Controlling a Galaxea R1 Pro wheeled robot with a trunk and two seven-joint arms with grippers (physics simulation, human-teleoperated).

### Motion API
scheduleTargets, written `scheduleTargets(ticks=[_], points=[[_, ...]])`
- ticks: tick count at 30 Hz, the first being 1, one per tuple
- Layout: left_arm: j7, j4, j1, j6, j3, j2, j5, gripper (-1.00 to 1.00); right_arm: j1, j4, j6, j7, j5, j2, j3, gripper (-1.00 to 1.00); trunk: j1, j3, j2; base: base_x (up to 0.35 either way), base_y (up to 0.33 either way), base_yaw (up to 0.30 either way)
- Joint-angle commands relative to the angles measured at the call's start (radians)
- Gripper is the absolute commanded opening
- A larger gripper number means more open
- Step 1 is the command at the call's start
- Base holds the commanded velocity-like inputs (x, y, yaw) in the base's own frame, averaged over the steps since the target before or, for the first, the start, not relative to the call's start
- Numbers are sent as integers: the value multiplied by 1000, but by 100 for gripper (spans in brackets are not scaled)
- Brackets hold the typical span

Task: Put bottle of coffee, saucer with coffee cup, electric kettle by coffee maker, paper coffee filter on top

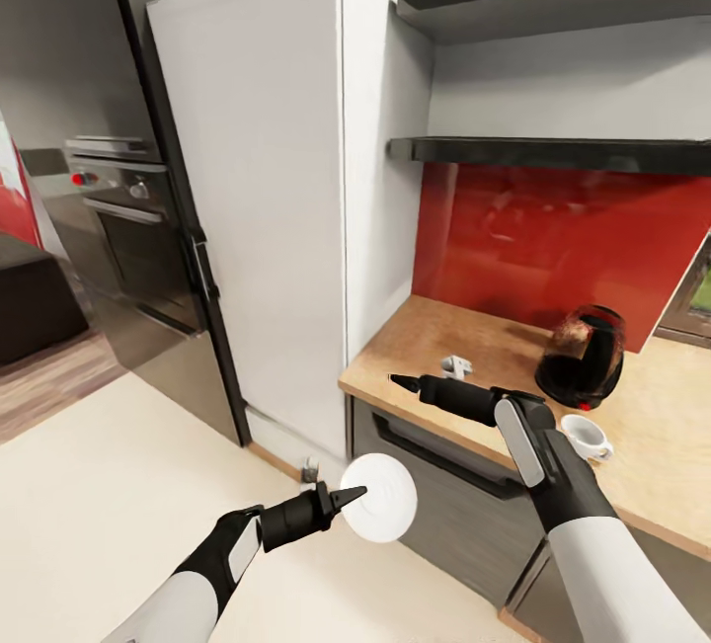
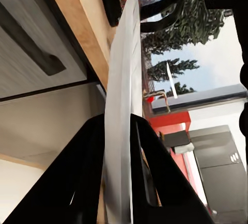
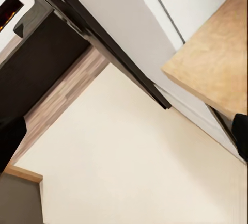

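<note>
Both arms reach forward from the head camera, the right arm biggest in view. Beyond lies the countertop, bearing the kettle and, just beside it, the cup. Below the counter edge, the left gripper pinches the saucer edge-on. Over the counter, the right gripper looks empty; its jaws I cannot tell. Saucer placement is in hand: next, lift it above counter height and lay it flat.
</note>
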Motion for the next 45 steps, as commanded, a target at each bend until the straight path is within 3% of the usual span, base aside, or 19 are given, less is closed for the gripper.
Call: scheduleTargets(ticks=[1, 33, 36, 40, 45], points=[[-1, -1, -1, 8, 3, 0, 0, -100, -1, 0, 4, 1, -1, -1, 1, 100, 0, -2, -2, 0, 0, -264], [2, 0, -1, 8, 3, 16, 0, -100, -1, 2, 4, 3, -1, -5, 0, 100, 0, -2, -2, -87, 84, -264], [2, -1, -1, 8, 3, 16, 0, -100, -1, 1, 4, 4, -1, -9, 0, 100, 0, -2, -2, 0, 0, -264], [3, 0, -1, 7, 3, 16, 0, -100, -1, 2, 4, 5, -2, -38, 0, 100, 0, -2, -2, 0, 0, -264], [3, 0, -1, 6, 4, 16, 0, -100, -1, 3, 4, 5, -1, -41, 0, 100, 0, -2, -2, 0, 0, -264]])
